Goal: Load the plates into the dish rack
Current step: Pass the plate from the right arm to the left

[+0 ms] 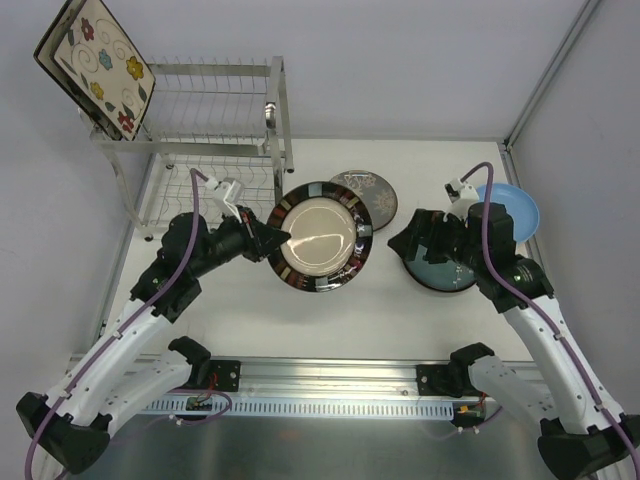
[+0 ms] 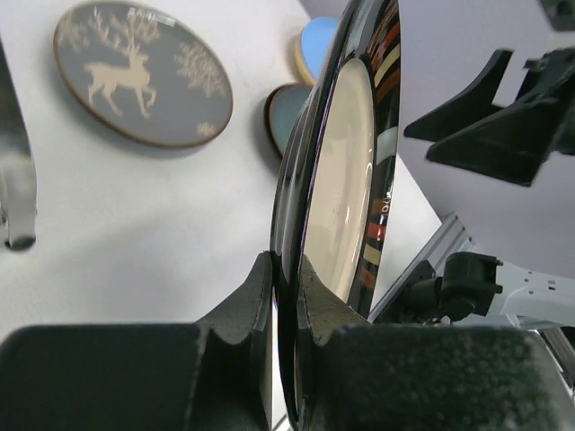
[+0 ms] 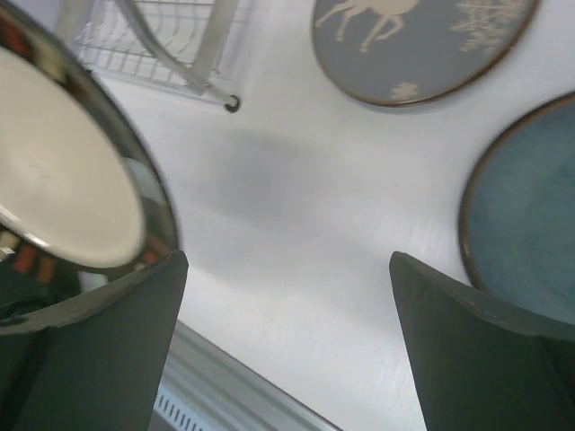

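My left gripper (image 1: 275, 238) is shut on the left rim of a round dark-rimmed cream plate (image 1: 320, 237) and holds it tilted above the table, right of the dish rack (image 1: 215, 110). In the left wrist view the plate (image 2: 346, 153) stands on edge, its rim pinched between my fingers (image 2: 247, 301). A square cream floral plate (image 1: 95, 65) leans in the rack's upper tier at the far left. My right gripper (image 1: 405, 240) is open and empty, beside a dark teal plate (image 1: 445, 268). The right wrist view shows the gripper (image 3: 287, 305) over bare table, the teal plate (image 3: 526, 224) to its right.
A grey plate with a deer pattern (image 1: 365, 195) lies flat behind the held plate and shows in both wrist views (image 2: 142, 72) (image 3: 422, 45). A light blue plate (image 1: 510, 210) lies at the far right. The rack's foot (image 3: 232, 104) stands near the held plate. Walls enclose the table.
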